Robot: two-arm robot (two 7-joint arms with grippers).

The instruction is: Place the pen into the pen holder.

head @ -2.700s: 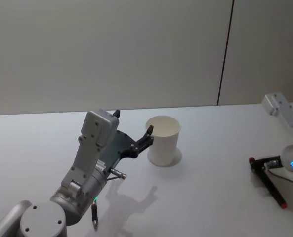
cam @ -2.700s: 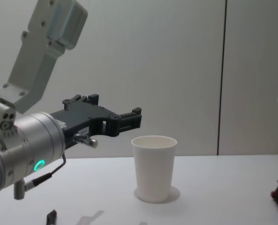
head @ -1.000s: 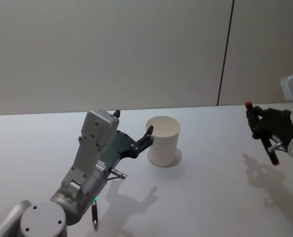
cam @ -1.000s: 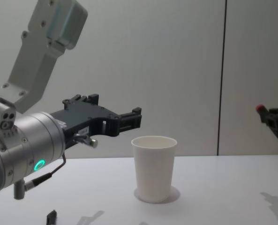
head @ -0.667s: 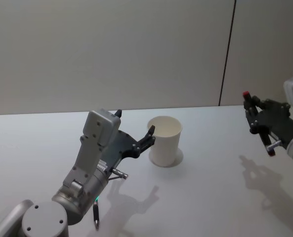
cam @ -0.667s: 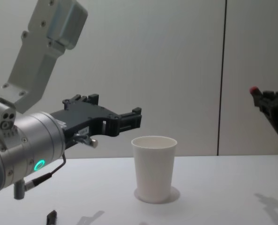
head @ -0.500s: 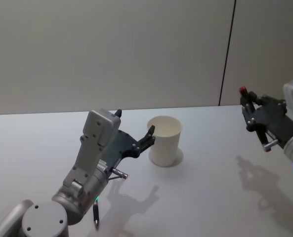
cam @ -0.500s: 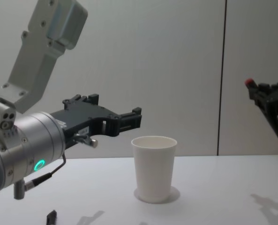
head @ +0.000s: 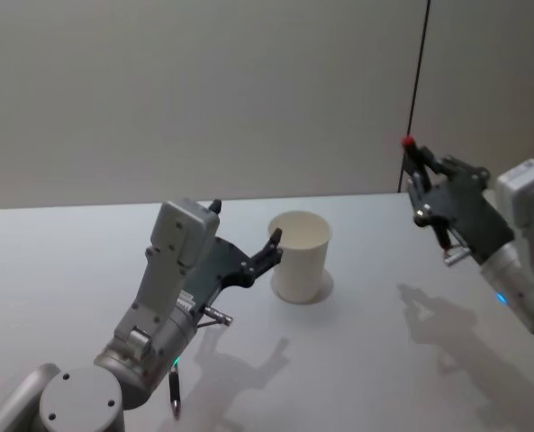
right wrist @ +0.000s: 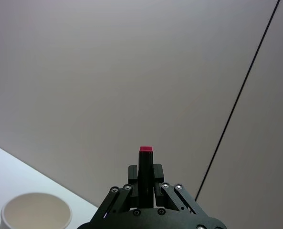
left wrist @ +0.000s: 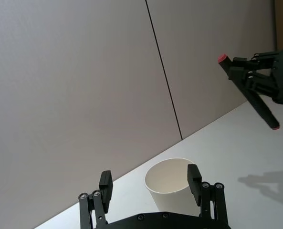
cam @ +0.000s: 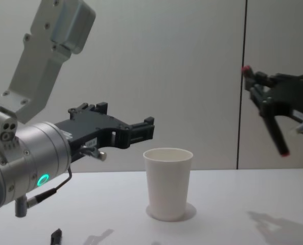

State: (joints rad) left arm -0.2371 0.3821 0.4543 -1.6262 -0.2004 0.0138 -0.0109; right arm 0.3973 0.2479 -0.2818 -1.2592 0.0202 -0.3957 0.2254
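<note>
The pen holder, a white paper cup [head: 298, 261] [cam: 167, 184] [left wrist: 172, 183] [right wrist: 34, 217], stands upright and empty mid-table. The pen [head: 411, 148] [cam: 279, 138] [left wrist: 263, 112] [right wrist: 145, 160] is black with red ends and is raised in the air to the cup's right, well above rim height. My right gripper [head: 426, 193] [cam: 261, 94] [left wrist: 248, 76] [right wrist: 145, 175] is shut on the pen's upper part, and the pen hangs slanted below it. My left gripper [head: 244, 222] [cam: 136, 125] [left wrist: 149, 174] hovers open just left of the cup at rim level, holding nothing.
A second dark pen [head: 172, 393] [cam: 55, 236] lies on the white table [head: 366, 360] close to my left arm's base. A grey wall stands behind the table. Bare table lies between the cup and the right arm.
The right gripper has risen from the table with the pen and swung left towards the cup. The left arm and the cup have not moved.
</note>
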